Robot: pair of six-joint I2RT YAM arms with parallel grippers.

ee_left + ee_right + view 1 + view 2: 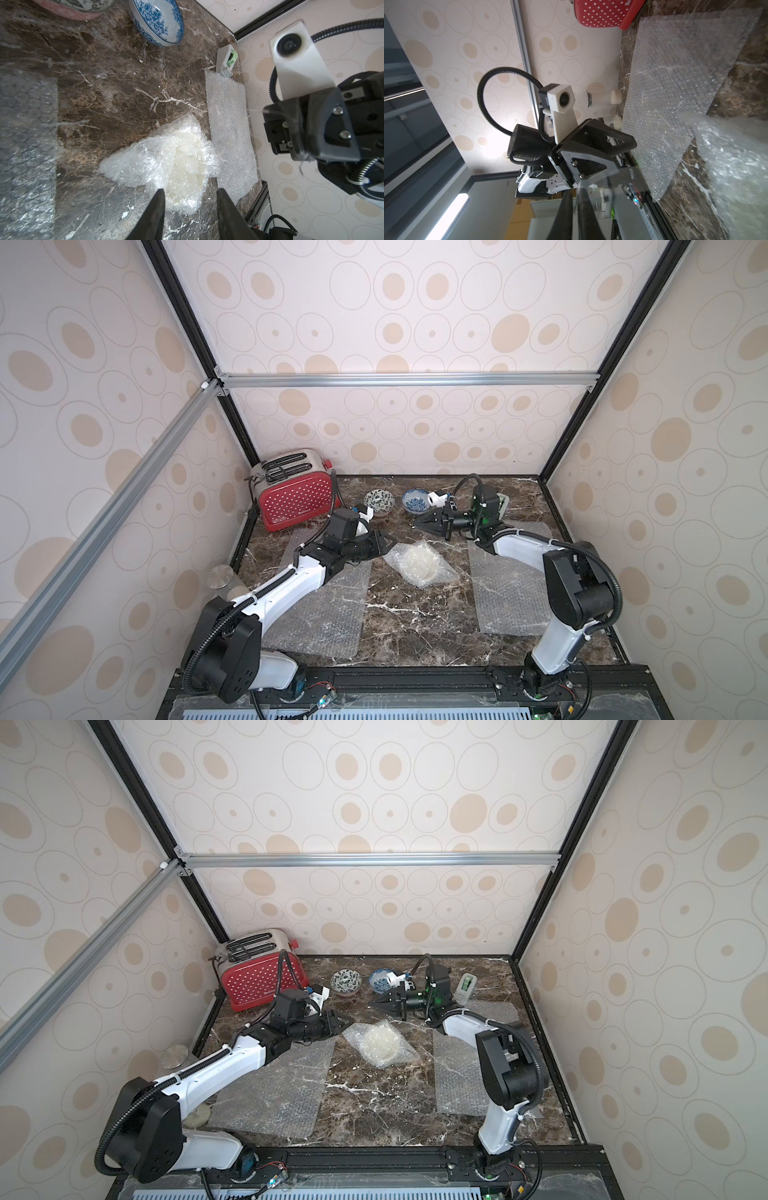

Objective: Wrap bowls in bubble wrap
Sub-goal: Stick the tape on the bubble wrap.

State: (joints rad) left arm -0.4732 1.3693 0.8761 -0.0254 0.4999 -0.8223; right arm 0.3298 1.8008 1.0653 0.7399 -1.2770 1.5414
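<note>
- The desk (415,626) is dark marble. Take it as a clock face as seen in both top views, with 12 at the back wall.
- At the centre lies a crumpled bundle of bubble wrap (417,563). The cream bowl (185,160) shows dimly through the plastic.
- The leaf-pattern bowl (379,502) and the blue-pattern bowl (415,502) stand upright and unwrapped near 12. They are side by side and not touching.
- The left sheet (328,614) lies flat at 8, partly under the left arm.
- The right sheet (505,601) lies flat at 4, with the right arm above it.
- The left pincer (190,194) sits at the bundle's 10 o'clock. It is released, with its jaws apart and nothing between them. Its tips are just beside the wrap's edge; I cannot tell whether they touch it.
- The right pincer (417,525) is at the bundle's 12 o'clock, between the bundle and the blue-pattern bowl. It is clenched, with its fingers almost together. A thin clear wisp hangs at its tip, too faint to identify.
- A red toaster (293,493) stands at 10.
- A tape dispenser (465,986) stands at 2.
</note>
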